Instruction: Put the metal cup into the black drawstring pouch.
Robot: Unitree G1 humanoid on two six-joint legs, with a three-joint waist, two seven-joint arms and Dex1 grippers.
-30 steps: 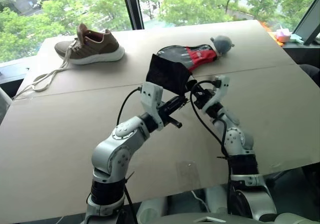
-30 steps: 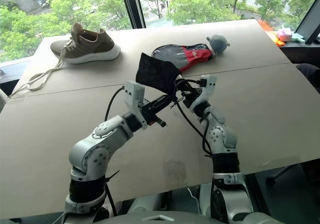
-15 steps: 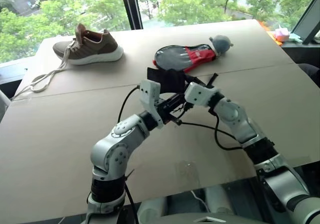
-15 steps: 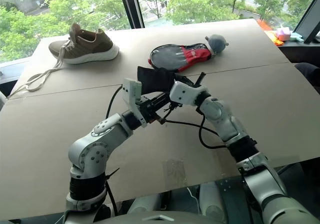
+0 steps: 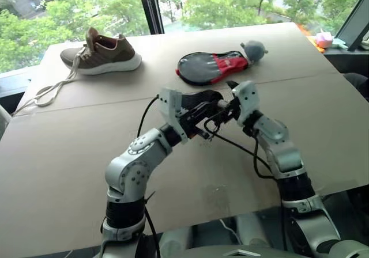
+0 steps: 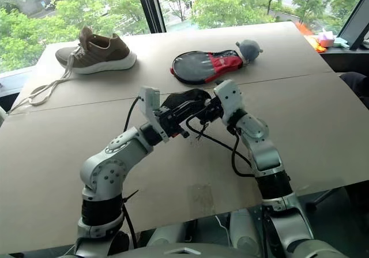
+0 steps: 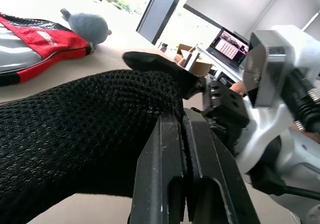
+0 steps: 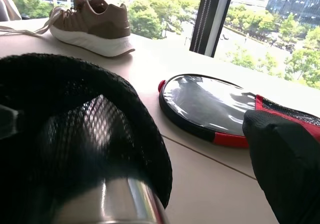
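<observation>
1. Brown cardboard sheets cover the table [image 5: 69, 154]. A tan sneaker [image 5: 104, 52] with loose laces sits at upper left of the head view, a black-and-red oval racket case [image 5: 210, 67] lies at upper centre, and a grey plush toy [image 5: 253, 49] touches its right end. Nothing stands between these and the arms.
2. Mesh fabric, black and soft, makes the black drawstring pouch [image 5: 199, 101], held above the table at frame centre, its mouth gaping in the right wrist view.
3. Shiny and straight-sided, the metal cup [image 8: 107, 204] sits inside the pouch mouth.
4. The left gripper [image 7: 185, 129] is pinched tight on the pouch's edge.
5. The right gripper [image 5: 226, 109] sits at the pouch mouth, one black finger [image 8: 287, 159] standing well off the cup, so its fingers are spread and gripping nothing.
</observation>
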